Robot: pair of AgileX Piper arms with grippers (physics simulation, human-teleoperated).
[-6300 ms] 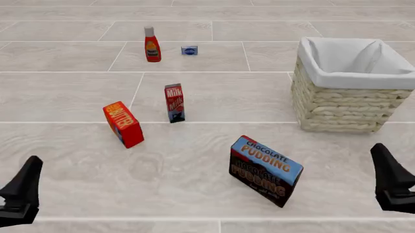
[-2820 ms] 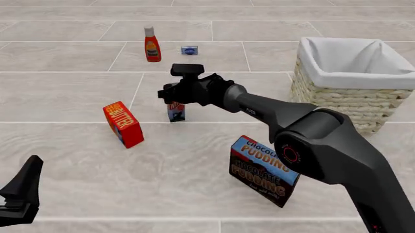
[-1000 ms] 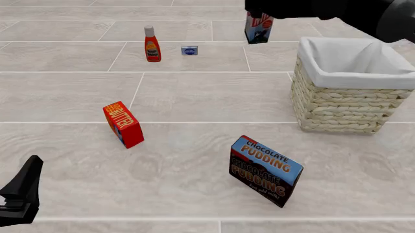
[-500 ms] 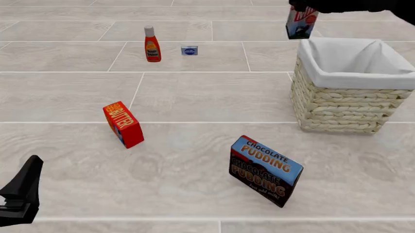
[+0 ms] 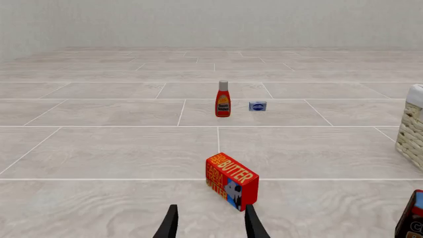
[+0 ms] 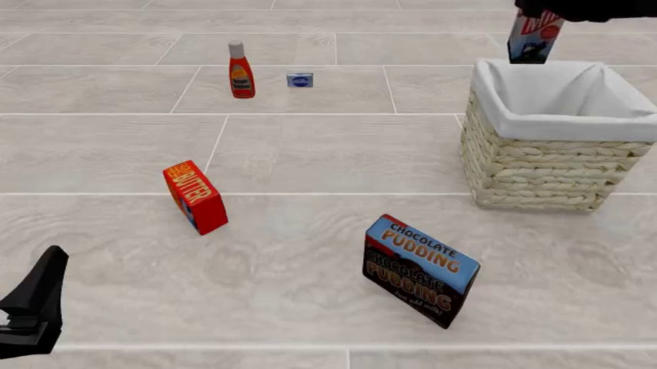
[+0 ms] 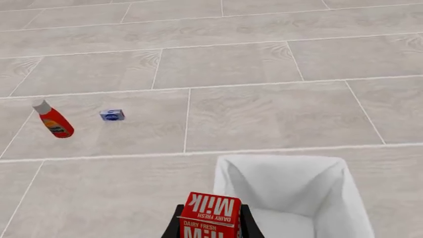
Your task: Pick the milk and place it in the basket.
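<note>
Front view first: I've got the milk point(image 6: 535, 37) hanging high at the top right, its blue-and-white bottom just above the far-left rim of the basket point(image 6: 542, 165), carried up there so it clears the wall before it goes down. My right gripper point(image 6: 559, 9) is mostly cut off by the top edge, just a dark mass over the carton's red top. From my right wrist camera the story is plainer: both fingers point(image 7: 173, 227) are pressed against the carton's sides, clamped on the milk point(image 7: 210, 216), with the white cloth liner of the basket point(image 7: 290, 186) opening up right beyond it. The carton looks upright, maybe a touch tilted in the front view. I'd judge it's over the rim, not yet over the middle, so a bit more travel across before I let go, or it could clip the liner's edge and tip out.

My left gripper point(image 5: 210, 225) sits low near my side of the table, fingers apart, holding nothing, pointed toward the butter box point(image 5: 231, 180) and well out of the way. Beyond that stand the red bottle point(image 6: 240, 70) and a small blue box point(image 6: 300, 80); the pudding box point(image 6: 419, 270) sits nearer me.
</note>
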